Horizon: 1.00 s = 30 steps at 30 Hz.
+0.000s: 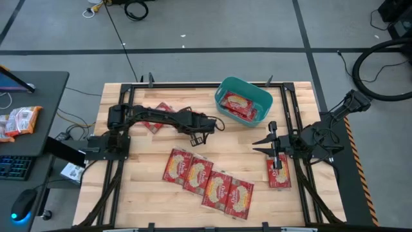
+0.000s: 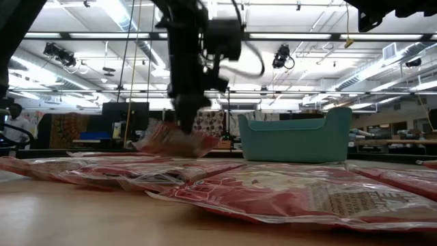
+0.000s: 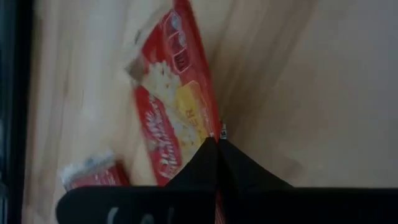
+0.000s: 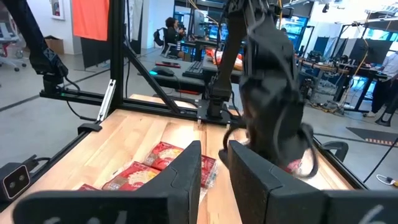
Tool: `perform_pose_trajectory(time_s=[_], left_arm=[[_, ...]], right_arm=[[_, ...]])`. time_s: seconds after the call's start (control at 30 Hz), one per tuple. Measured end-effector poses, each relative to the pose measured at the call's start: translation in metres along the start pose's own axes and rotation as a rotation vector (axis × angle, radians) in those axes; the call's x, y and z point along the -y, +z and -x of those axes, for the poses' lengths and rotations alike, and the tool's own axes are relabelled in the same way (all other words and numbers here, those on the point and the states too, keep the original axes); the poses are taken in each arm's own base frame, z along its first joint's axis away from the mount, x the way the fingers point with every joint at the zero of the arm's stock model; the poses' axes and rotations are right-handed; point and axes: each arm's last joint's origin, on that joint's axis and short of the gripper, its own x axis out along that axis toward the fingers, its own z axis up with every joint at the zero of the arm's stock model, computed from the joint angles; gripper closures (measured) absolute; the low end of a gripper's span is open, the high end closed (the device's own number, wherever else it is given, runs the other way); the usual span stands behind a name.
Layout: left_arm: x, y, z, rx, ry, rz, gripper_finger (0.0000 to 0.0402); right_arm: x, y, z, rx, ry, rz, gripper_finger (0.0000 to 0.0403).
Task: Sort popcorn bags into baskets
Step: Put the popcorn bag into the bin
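Note:
My left gripper (image 1: 201,135) hangs over the table's middle, left of the teal basket (image 1: 243,98), and is shut on a red popcorn bag (image 2: 174,141). Its own body hides that bag in the high view. The basket stands near the far edge with red bags (image 1: 237,103) lying inside. A row of several bags (image 1: 207,179) lies flat toward the near edge, and one more (image 1: 156,116) lies under the left arm. My right gripper (image 4: 214,167) is open and waits at the table's right side above a single bag (image 1: 278,171). My left gripper pinches the bag at one end edge (image 3: 211,138) between its two shut fingers (image 3: 233,163), coming from above and pointing down. The bag hangs below the fingers, tilted, with its far sealed end (image 3: 146,59) off the wood.
Black frame rails (image 1: 288,116) run along the table's sides and far edge. A dark side desk at the left holds orange-and-white snack packets (image 1: 19,121), a keyboard and a mouse. Bare wood lies between the row of bags and the right bag. People stand in the room behind.

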Motion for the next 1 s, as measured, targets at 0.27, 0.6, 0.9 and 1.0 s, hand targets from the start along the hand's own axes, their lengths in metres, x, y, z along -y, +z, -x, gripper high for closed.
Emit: perform_pose_trajectory(time_s=[0.27, 0.6, 0.9, 1.0], left_arm=[[-0.001, 0.024, 0.055, 0.202, -0.081, -0.113, 0.0400], [0.008, 0.058, 0.081, 0.563, -0.097, -0.260, 0.0401], [-0.008, 0.080, 0.083, 0.757, -0.019, -0.316, 0.0401], [-0.017, 0.086, 0.076, 0.837, -0.045, -0.315, 0.0401]], right_arm=[[0.000, 0.000, 0.000, 0.003, -0.001, 0.006, 0.0317], [0.000, 0.001, 0.000, 0.006, -0.001, 0.004, 0.0317], [0.000, 0.001, 0.000, 0.006, -0.002, 0.007, 0.0317], [0.000, 0.001, 0.000, 0.007, -0.002, 0.006, 0.0317]])
